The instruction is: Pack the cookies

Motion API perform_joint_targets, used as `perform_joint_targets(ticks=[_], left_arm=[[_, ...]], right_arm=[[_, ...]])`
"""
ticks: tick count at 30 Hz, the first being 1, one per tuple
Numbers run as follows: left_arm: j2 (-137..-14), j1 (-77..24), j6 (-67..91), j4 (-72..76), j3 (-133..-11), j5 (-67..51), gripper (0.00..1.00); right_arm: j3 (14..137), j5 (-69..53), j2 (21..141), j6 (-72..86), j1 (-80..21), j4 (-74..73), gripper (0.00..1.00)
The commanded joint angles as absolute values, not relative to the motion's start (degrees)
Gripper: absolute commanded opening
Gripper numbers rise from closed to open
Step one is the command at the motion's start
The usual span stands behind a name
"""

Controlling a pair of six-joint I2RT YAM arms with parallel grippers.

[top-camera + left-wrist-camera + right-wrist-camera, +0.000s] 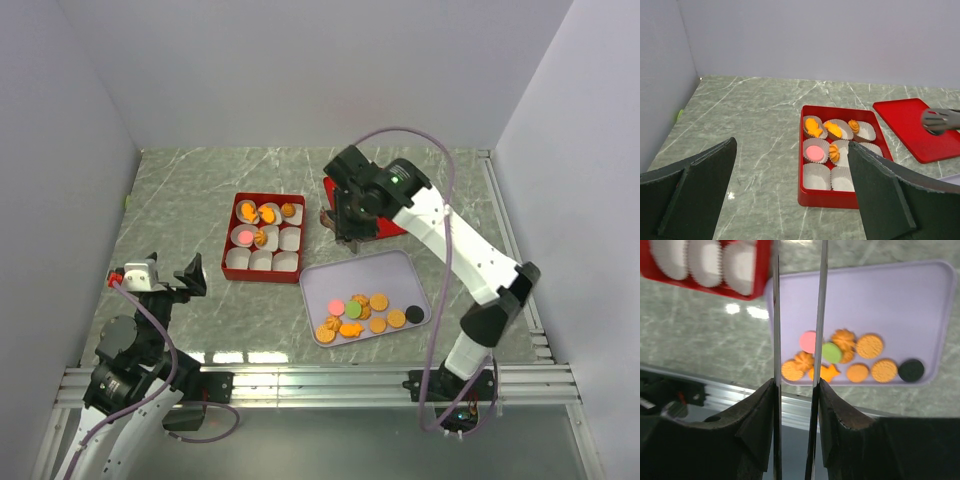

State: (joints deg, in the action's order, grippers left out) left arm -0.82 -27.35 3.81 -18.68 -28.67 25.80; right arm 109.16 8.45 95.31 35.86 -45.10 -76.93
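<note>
Several cookies (365, 312), mostly orange with one pink, one green and one black, lie at the near edge of a lavender tray (380, 270); they also show in the right wrist view (845, 357). A red box (229, 240) holds white paper cups; some far cups hold orange cookies (815, 127) and one a pink cookie (815, 152). My right gripper (347, 232) hovers between box and tray, its thin blades (797, 290) slightly apart with nothing seen between them. My left gripper (172, 283) is open and empty, left of the box (840, 197).
A red lid (333, 188) lies flat behind the right gripper, also in the left wrist view (910, 125). Grey walls close in the marble table on three sides. A metal rail runs along the near edge (320, 385).
</note>
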Motion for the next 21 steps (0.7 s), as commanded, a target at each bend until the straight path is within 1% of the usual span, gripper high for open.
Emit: perform_joint_targets(ticks=[1,3,9,21], left_arm=[[-0.53,-27.51,3.08,-17.05,-28.65,26.10,0.99],[-0.61,-27.42,3.25,-17.05,-28.65,26.28,0.99],[-0.70,-27.51,3.08,-17.05,-28.65,26.28,0.99],[-0.18,-27.51,2.64,-16.96,-28.30,25.58,0.99]], right_arm=[[117.32,4.32,98.95,33.22,-44.83,-77.69,0.42],[121.18,2.91,102.21,32.70,-44.91,-77.70,0.42],[127.17,-1.58,108.27,32.08,-45.00,-76.55,0.42],[129.02,-4.13,115.92,31.47,-45.17,-74.09,0.42]])
